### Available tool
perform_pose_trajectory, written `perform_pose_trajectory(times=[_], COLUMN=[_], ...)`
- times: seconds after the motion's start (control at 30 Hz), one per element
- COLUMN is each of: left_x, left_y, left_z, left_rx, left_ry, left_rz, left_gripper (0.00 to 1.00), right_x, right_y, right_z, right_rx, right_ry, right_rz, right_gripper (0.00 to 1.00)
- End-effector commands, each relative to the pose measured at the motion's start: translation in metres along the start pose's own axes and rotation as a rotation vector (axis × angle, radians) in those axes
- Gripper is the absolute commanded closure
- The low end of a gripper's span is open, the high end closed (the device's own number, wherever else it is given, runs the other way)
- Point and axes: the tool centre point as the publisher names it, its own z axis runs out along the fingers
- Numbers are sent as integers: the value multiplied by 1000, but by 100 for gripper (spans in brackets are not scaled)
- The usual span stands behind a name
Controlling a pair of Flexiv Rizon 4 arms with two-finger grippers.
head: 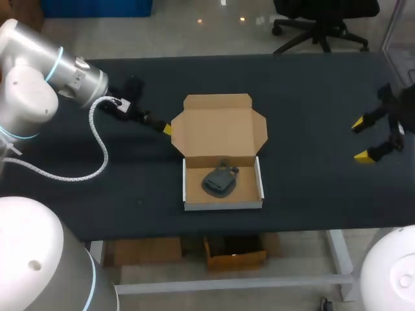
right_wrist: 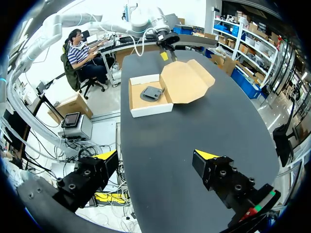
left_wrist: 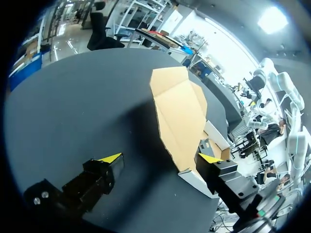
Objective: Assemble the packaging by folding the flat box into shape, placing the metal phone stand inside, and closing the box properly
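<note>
Near the middle of the dark table [head: 311,194], toward its front edge, stands the folded box [head: 224,205], a shallow tray with white outer walls and a brown inside. Its longer side runs from left to right. Its lid [head: 219,129] is open and lies back toward the far edge, with small flaps at its sides. Inside the tray, about in the centre, lies the metal phone stand [head: 219,181], dark grey. In the head view it is only a small dark lump, so I cannot tell its form or direction well; it seems to lie flat. In the left wrist view the raised lid hides the stand only partly. Whether the cardboard carries any print I cannot tell. The left gripper [head: 166,128] is just beside the left rear corner of the lid. Only one yellow tip shows from above, but its wrist view shows the fingers [left_wrist: 111,158] wide apart. The lid's edge is between them, and one finger is close to the tray's white wall. The right gripper [head: 362,138] hangs well apart from the box, near the right end of the table, with its fingers spread and holding nothing.
</note>
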Motion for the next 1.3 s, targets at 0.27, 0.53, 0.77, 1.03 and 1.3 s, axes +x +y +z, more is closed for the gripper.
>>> perform_pose_trajectory(times=[0.27,0.53,0.77,1.03,1.3], left_x=[4,17,26,43,54], left_y=[-9,-8,-9,-8,-7], left_z=[31,48,57,64,64], left_rx=[12,30,34,31,31], left_ry=[218,299,333,343,347], left_rz=[35,39,34,37,43], left_gripper=[0,5,20,46,55], right_x=[1,1,1,1,1], right_y=[0,0,0,0,0], right_z=[-1,-1,-1,-1,-1], right_rx=[-2,-2,-2,-2,-2], right_ry=[-1,-1,-1,-1,-1], right_rz=[-1,-1,-1,-1,-1], right_gripper=[0,0,0,0,0])
